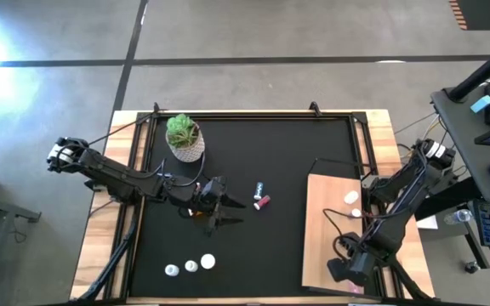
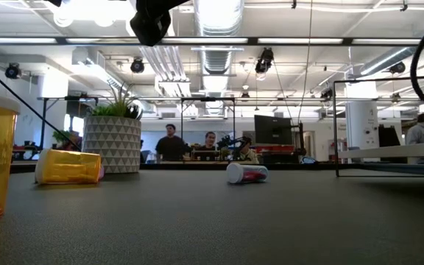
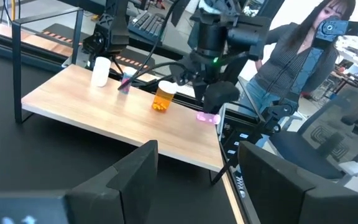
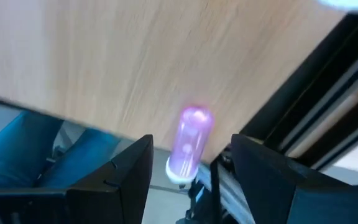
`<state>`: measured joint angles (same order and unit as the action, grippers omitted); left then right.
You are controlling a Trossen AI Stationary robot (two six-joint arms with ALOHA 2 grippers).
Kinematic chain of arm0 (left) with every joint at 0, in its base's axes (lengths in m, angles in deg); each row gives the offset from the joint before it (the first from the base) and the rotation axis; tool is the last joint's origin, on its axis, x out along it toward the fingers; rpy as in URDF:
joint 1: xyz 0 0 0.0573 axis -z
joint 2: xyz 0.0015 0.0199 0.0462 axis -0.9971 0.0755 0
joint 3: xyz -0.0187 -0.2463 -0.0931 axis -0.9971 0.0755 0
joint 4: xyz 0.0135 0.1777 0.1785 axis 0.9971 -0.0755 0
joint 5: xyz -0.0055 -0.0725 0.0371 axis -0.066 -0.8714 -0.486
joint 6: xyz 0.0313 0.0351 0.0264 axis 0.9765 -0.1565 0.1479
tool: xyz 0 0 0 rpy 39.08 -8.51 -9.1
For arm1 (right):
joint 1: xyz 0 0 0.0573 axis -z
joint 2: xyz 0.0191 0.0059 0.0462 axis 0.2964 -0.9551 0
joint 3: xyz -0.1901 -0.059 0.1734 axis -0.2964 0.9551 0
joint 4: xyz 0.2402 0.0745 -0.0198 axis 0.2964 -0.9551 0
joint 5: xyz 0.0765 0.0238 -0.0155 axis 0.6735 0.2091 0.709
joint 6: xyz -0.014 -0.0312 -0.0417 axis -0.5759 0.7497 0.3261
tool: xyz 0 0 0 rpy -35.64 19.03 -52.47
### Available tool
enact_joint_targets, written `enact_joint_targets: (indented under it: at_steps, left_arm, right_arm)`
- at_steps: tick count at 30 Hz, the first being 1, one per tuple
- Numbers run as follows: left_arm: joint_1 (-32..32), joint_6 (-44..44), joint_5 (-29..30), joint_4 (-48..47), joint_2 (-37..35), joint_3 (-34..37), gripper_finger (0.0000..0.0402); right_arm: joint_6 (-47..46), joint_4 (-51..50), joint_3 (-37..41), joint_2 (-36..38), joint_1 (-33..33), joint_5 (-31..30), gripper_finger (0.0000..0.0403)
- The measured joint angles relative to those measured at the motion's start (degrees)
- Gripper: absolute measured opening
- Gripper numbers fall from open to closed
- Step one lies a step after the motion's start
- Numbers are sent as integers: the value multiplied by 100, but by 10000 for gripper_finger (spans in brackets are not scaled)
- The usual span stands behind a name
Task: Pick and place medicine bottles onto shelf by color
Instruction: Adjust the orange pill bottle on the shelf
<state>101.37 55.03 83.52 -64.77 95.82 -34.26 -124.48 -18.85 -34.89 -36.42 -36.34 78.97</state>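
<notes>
The shelf (image 1: 330, 238) is a pale wooden board on thin black legs at the right of the black mat. On it stand a white bottle (image 3: 101, 70), a pink one (image 3: 126, 84) and an amber one (image 3: 163, 98). Another pink bottle (image 4: 194, 127) lies on its side at the shelf's near right corner, its white cap over the edge. My right gripper (image 4: 191, 142) hangs open just above it, a finger on either side and clear of it. My left gripper (image 1: 232, 211) stands open over the middle of the mat, holding nothing.
On the mat lie a teal-banded bottle (image 1: 259, 187) and a pink bottle (image 1: 263, 202). An amber one (image 2: 68, 167) lies under my left arm. Three white-capped bottles (image 1: 190, 266) stand near the front edge. A potted plant (image 1: 184, 138) stands at the far left. People are beyond the table.
</notes>
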Motion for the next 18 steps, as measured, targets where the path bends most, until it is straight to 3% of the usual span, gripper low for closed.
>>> enact_joint_targets:
  at_steps: [5,11,15,18]
  left_arm:
    - [0,1,0,0,0,0,207]
    - [0,2,0,2,0,0,207]
    - [0,2,0,2,0,0,207]
    - [0,2,0,2,0,0,207]
  right_arm:
    - [196,-469,-542,2,0,-67,206]
    - [426,-1894,-1230,11,0,-922,206]
    - [458,-2650,-1325,17,0,-1056,206]
    - [661,-2665,-1227,17,12,-1055,206]
